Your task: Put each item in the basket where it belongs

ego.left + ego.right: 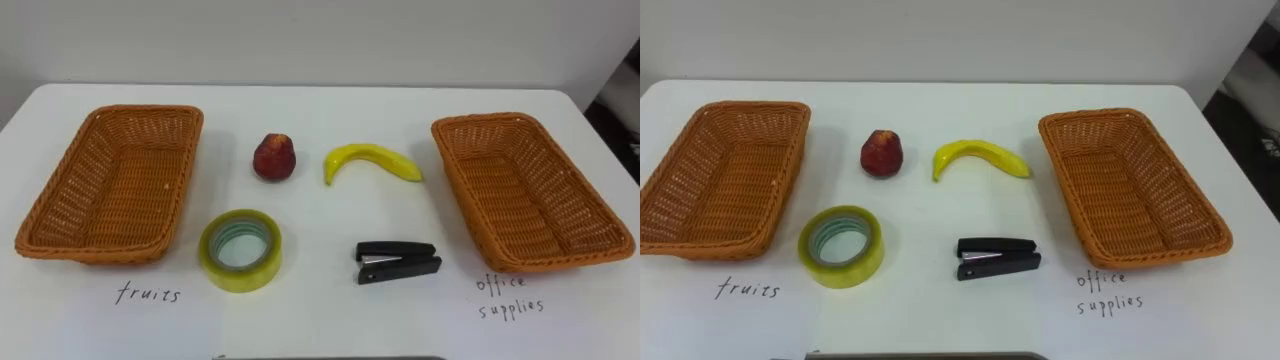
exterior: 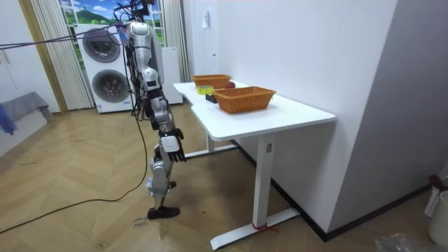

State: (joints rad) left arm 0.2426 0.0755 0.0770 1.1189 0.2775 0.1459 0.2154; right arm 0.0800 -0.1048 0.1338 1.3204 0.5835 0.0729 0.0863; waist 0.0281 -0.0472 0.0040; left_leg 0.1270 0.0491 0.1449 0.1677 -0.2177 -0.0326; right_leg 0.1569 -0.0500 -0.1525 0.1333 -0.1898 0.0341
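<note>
White tabletop (image 1: 320, 320) is being looked down on from the robot's head, and a pale wall is standing behind its far edge. Two woven orange baskets are being kept at opposite ends: the left basket (image 1: 110, 180) at the left side and the right basket (image 1: 530, 190) at the right side, both lying empty. A handwritten label (image 1: 148, 294) is being shown on the table just near of the left basket, and another label (image 1: 510, 297) just near of the right basket.

Four things are lying between the baskets, all apart from one another and from the baskets. A red fruit (image 1: 274, 157) is sitting in the far row, towards the left, and a yellow banana (image 1: 370, 160) is lying to its right with its curve arching to the far side. In the near row, a roll of yellowish tape (image 1: 240, 281) is lying flat below the red fruit, and a black stapler (image 1: 398, 262) is lying on its side below the banana. Nothing is being touched by a hand.

In the room view the robot is standing upright on a wooden floor (image 2: 84, 175) at the table's side, on the room view's left, with stacked washing machines (image 2: 105, 70) behind it. Its right hand (image 2: 173, 149) is hanging low beside its leg, fingers loose and pointing down, and nothing is being held in it.
</note>
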